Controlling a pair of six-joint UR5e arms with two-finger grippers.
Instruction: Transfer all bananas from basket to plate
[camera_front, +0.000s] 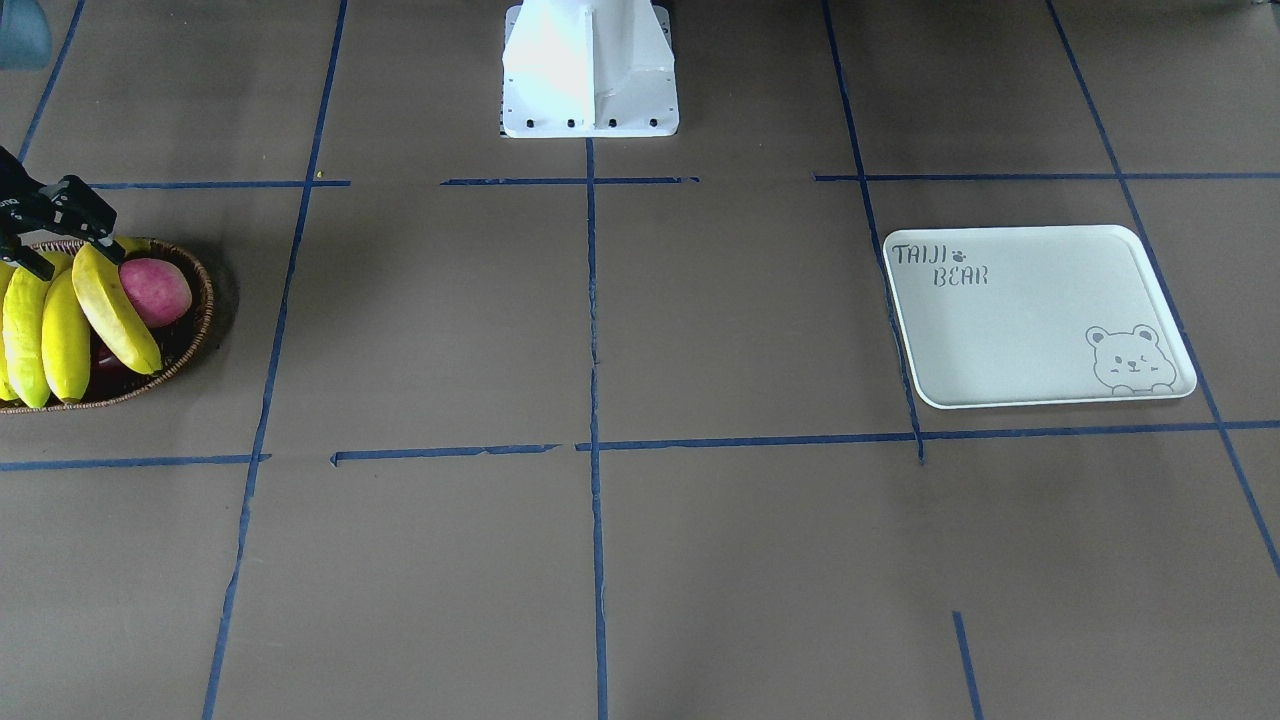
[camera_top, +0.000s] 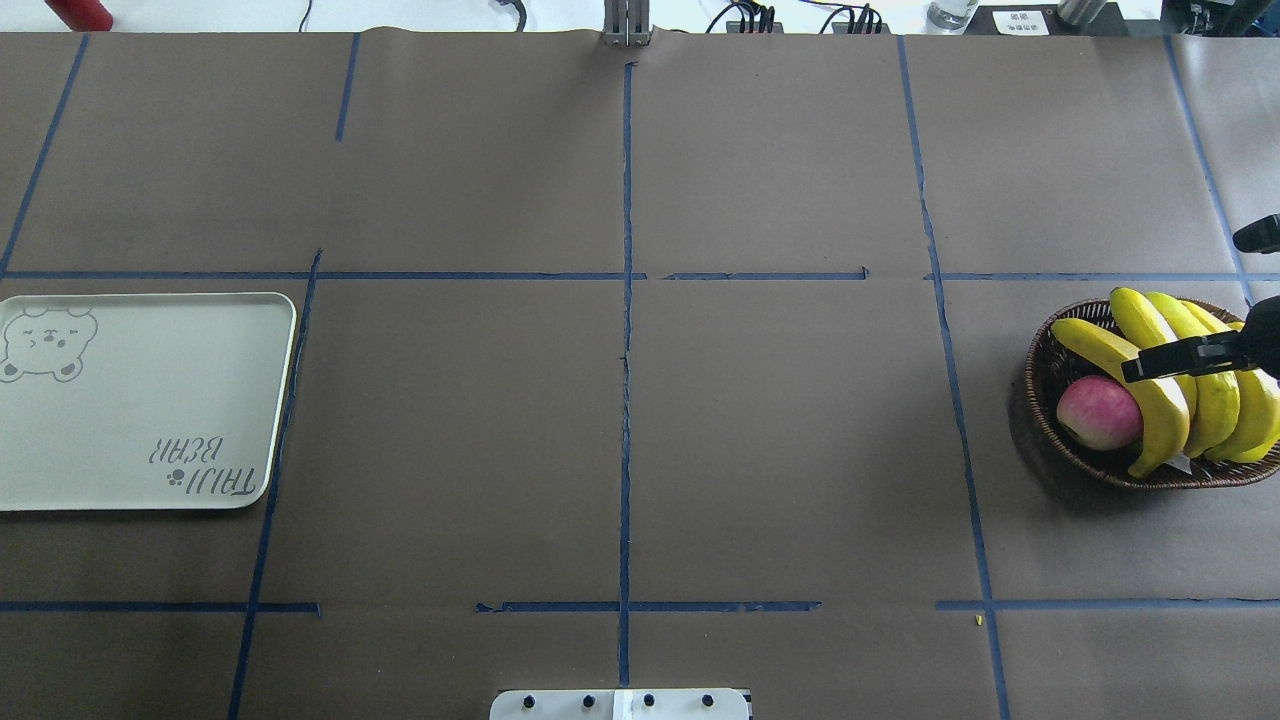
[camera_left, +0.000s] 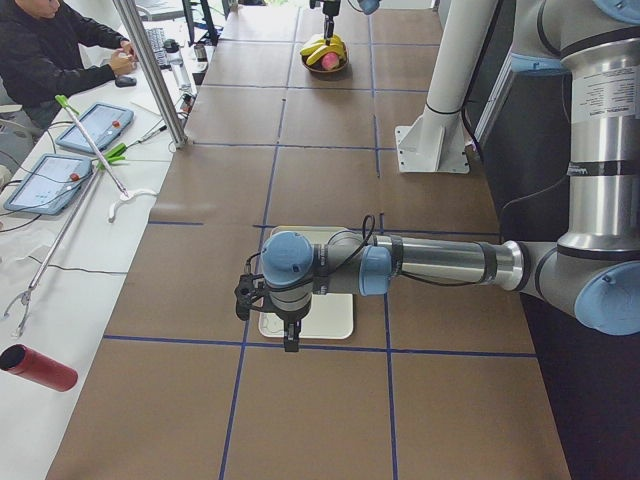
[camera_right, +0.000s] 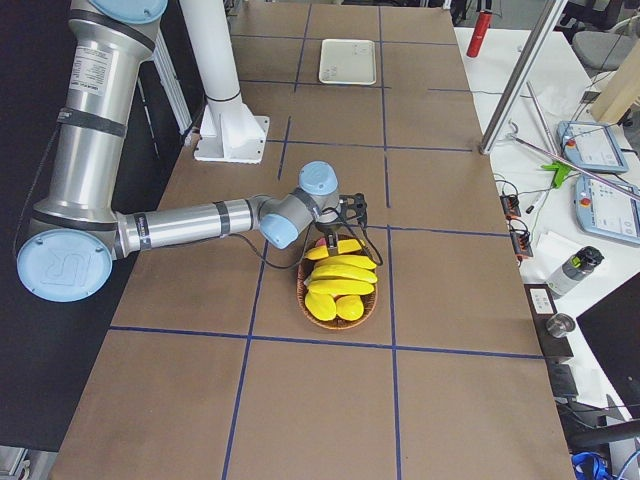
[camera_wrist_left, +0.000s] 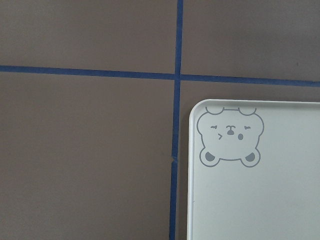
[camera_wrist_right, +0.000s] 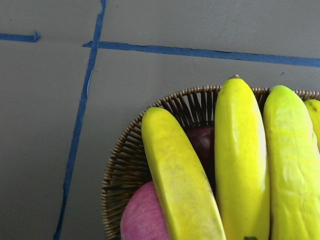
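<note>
Several yellow bananas (camera_front: 115, 305) lie side by side in the brown wicker basket (camera_front: 195, 330), seen at the right in the overhead view (camera_top: 1040, 400). My right gripper (camera_front: 72, 250) hangs open just over the bananas' far ends; one finger (camera_top: 1180, 360) crosses above them. The right wrist view shows the bananas (camera_wrist_right: 185, 185) close below. The pale "TAIJI BEAR" plate (camera_top: 140, 400) is bare at the other end of the table. My left gripper (camera_left: 285, 335) hovers over the plate's (camera_wrist_left: 260, 200) bear corner; it is open.
A pink-red apple (camera_front: 155, 290) lies in the basket against the nearest banana, with a darker fruit under it. The white robot base (camera_front: 590, 80) stands at mid table. An operator (camera_left: 50, 50), tablets and a red cylinder (camera_left: 40, 367) are on the side bench.
</note>
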